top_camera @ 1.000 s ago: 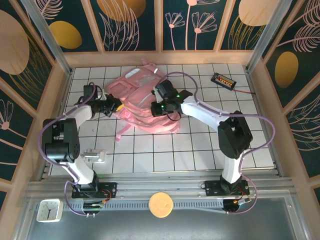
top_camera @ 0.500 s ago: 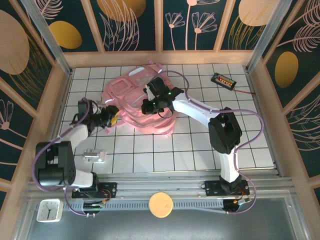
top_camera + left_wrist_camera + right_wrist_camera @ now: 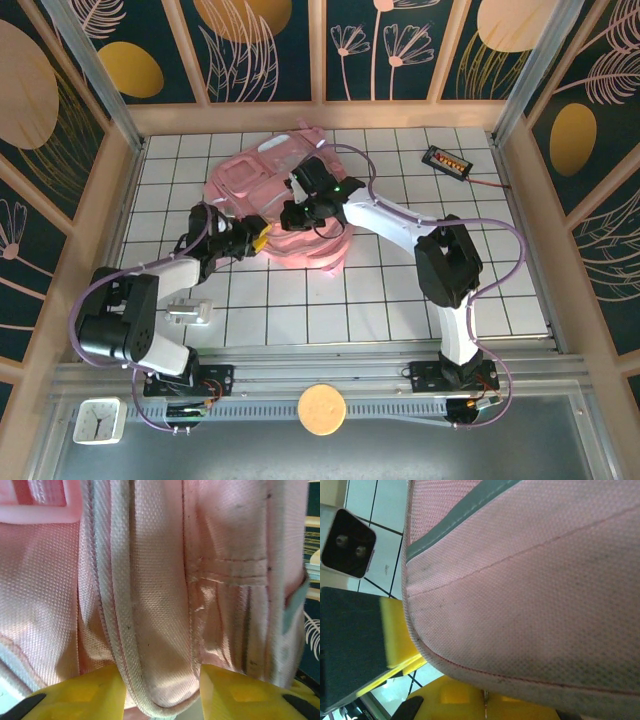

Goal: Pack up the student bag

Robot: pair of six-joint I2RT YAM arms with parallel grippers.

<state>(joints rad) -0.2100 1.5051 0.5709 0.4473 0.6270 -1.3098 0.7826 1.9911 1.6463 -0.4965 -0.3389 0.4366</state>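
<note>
Student bag [image 3: 245, 180] sits crumpled mid-rear on the tiled table [image 3: 400, 290], my left gripper [image 3: 260, 240] closing on a padded fold at its near edge, my right gripper [image 3: 291, 214] closed, pinching its top fabric.

I stood in a purpose-built robot lab cell, not anyone's home. My desk [image 3: 380, 300] was a white board ruled in a black grid, boxed in by a pale wooden frame [image 3: 320, 115] with dark panels [image 3: 270, 50] printed with leaves and gold discs. My left arm [image 3: 130, 320] and right arm [image 3: 445, 265] were bolted to a metal rail [image 3: 330, 368] at the near edge, trailing purple cables [image 3: 88, 285], with a small clock [image 3: 98, 420] nearby.
</note>
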